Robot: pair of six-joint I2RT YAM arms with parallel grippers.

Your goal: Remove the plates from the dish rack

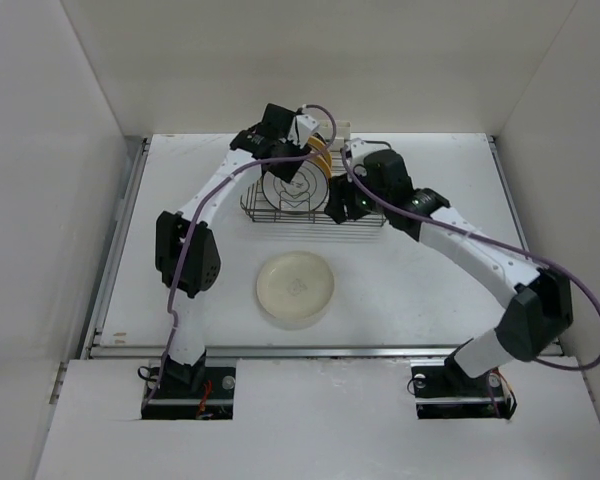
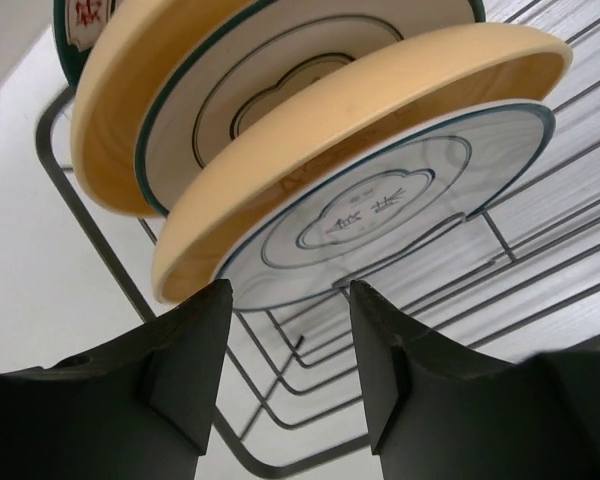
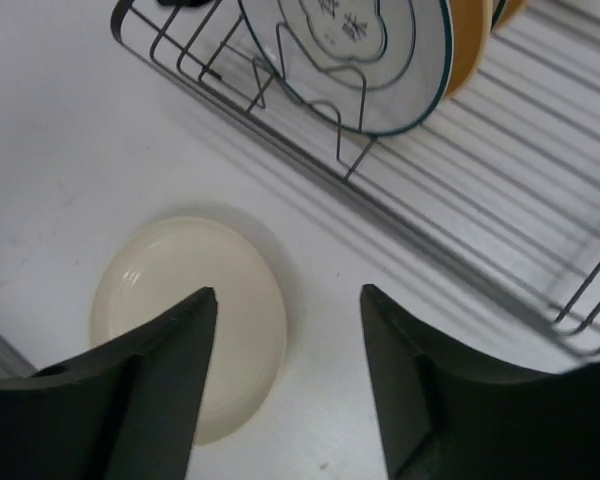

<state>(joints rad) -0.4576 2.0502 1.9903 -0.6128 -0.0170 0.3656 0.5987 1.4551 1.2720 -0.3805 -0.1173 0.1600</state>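
The dish rack stands at the table's back centre and holds several upright plates. The nearest one is white with a dark rim, with yellow-orange ones behind it. A cream plate lies flat on the table in front of the rack. My left gripper is open and empty, just at the front white plate, whose lower edge sits above the gap between my fingers. Behind that plate stand a yellow plate, another white one, another yellow one and a dark-rimmed one. My right gripper is open and empty over the rack's front rail. It hovers behind and to the right of the cream plate.
White walls enclose the table on the left, back and right. The rack's right half is bare wire. A metal rail runs along the table's near edge. A small white holder sits at the rack's back side.
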